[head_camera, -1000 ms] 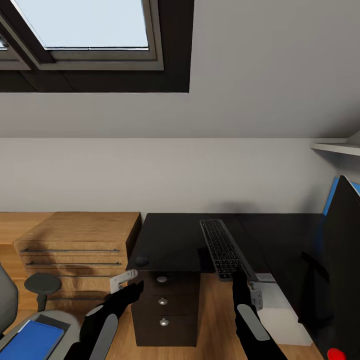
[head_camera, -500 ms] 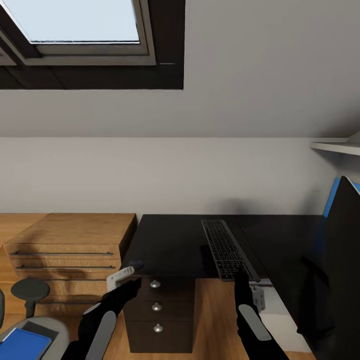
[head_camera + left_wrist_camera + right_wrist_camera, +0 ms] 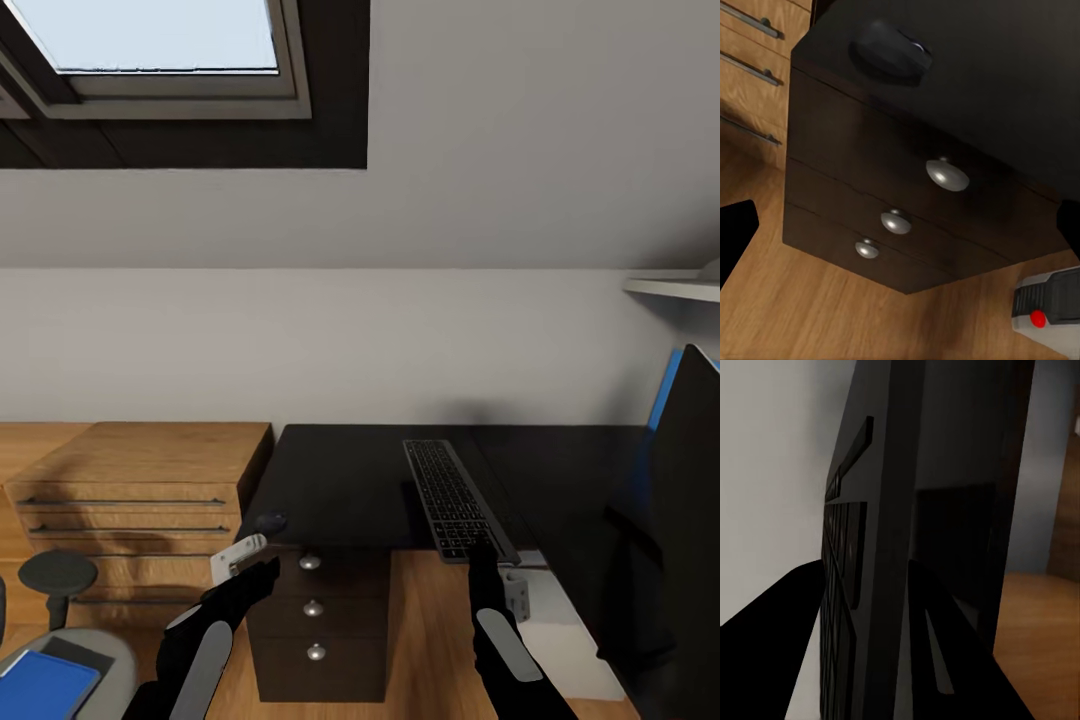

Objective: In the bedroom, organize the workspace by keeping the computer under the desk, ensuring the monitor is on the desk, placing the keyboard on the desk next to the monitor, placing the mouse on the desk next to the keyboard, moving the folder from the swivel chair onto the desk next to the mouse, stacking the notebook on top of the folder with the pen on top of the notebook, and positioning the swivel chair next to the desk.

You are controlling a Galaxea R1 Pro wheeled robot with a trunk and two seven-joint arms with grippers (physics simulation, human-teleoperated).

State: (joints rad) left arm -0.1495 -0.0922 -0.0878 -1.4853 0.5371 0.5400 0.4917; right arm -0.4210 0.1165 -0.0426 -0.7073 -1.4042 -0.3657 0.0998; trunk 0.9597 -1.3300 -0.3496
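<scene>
Silver-framed black-keyed keyboard (image 3: 456, 497) overhangs the desk (image 3: 350, 480), its near end in the right pincer (image 3: 482, 553)

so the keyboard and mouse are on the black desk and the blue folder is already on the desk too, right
Not quite. The keyboard is held above the black desk in the right pincer and the mouse is on the desk, but the blue folder is not: the head view shows it lying on the swivel chair seat, low at the left.
</scene>
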